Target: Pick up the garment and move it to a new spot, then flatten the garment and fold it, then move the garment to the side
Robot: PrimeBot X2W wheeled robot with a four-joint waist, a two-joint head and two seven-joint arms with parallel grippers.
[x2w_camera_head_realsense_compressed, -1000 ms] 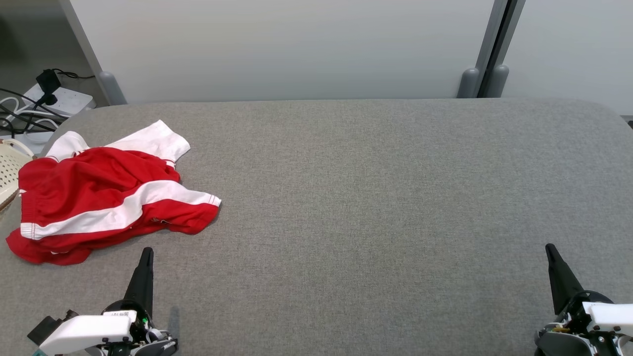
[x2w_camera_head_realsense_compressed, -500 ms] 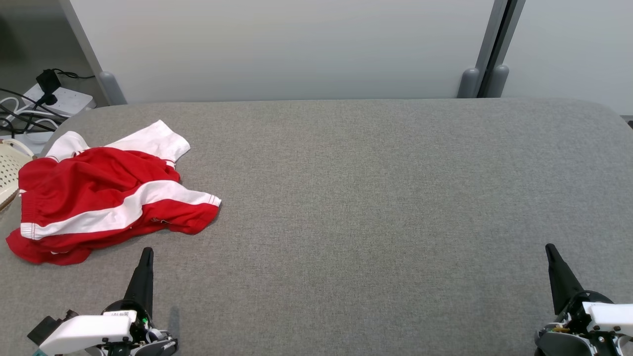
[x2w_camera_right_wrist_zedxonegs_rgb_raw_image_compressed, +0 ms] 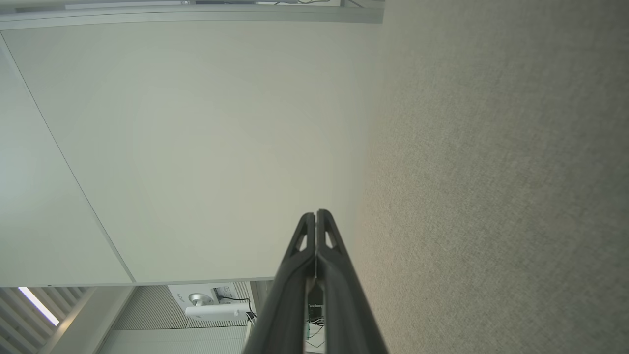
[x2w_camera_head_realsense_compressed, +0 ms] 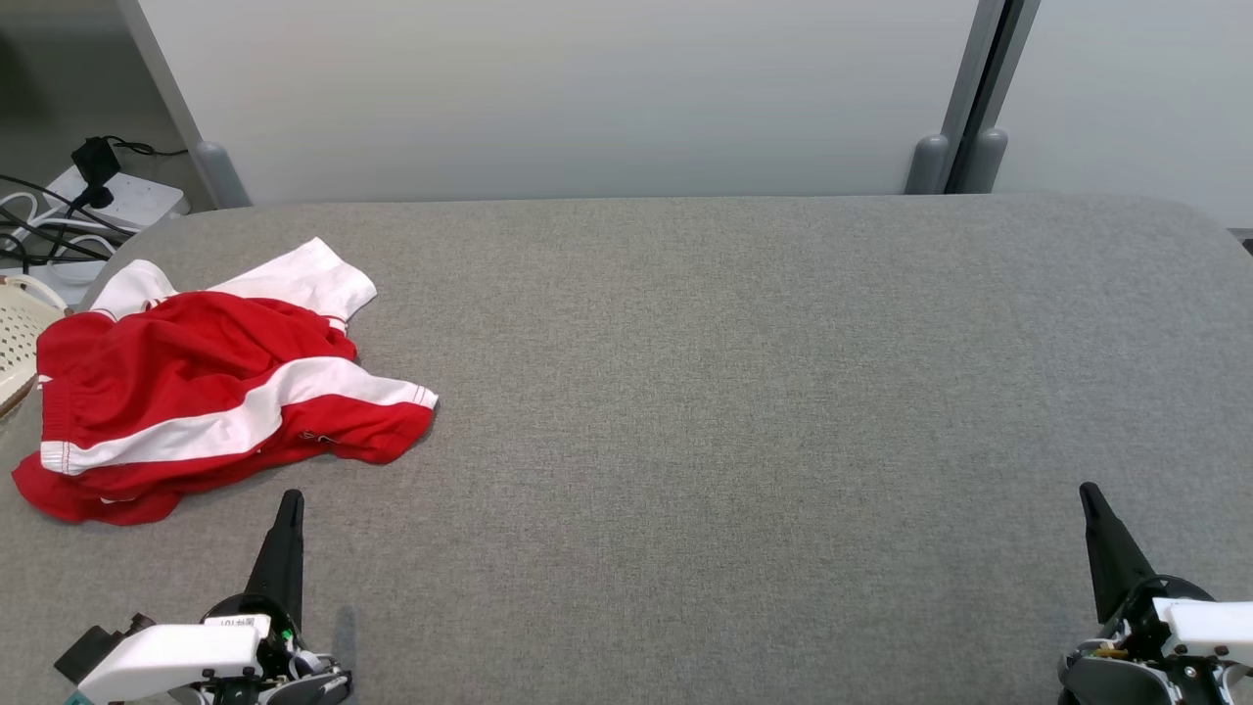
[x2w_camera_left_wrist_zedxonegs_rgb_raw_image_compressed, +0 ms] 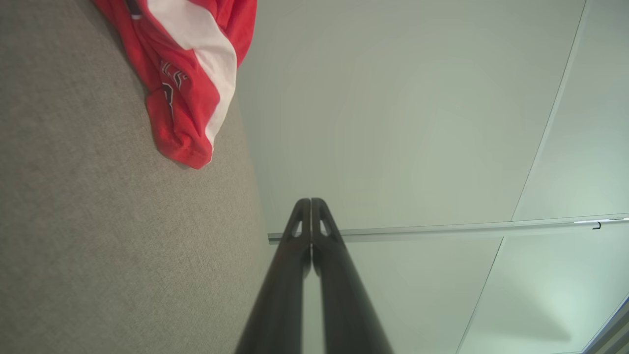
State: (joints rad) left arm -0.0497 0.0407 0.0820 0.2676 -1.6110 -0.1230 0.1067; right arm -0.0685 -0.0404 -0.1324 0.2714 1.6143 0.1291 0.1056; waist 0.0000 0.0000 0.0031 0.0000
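A crumpled red garment point(x2w_camera_head_realsense_compressed: 186, 387) with white stripes and white sleeves lies bunched at the left end of the grey table point(x2w_camera_head_realsense_compressed: 734, 392). One red and white corner of the garment point(x2w_camera_left_wrist_zedxonegs_rgb_raw_image_compressed: 191, 78) shows at the top left of the left wrist view. My left gripper point(x2w_camera_head_realsense_compressed: 291, 497) is held shut above the table's near left, just in front of the garment and apart from it; its fingertips point(x2w_camera_left_wrist_zedxonegs_rgb_raw_image_compressed: 311, 202) are pressed together with nothing between them. At the near right my right gripper point(x2w_camera_head_realsense_compressed: 1087, 490) is shut too, its tips point(x2w_camera_right_wrist_zedxonegs_rgb_raw_image_compressed: 316, 214) touching, far from the garment.
A pale slotted basket point(x2w_camera_head_realsense_compressed: 15, 338) sits off the table's left edge. A power strip with cables point(x2w_camera_head_realsense_compressed: 88, 201) lies on the floor at the back left. Pale partition panels point(x2w_camera_head_realsense_compressed: 587, 98) stand behind the table's far edge.
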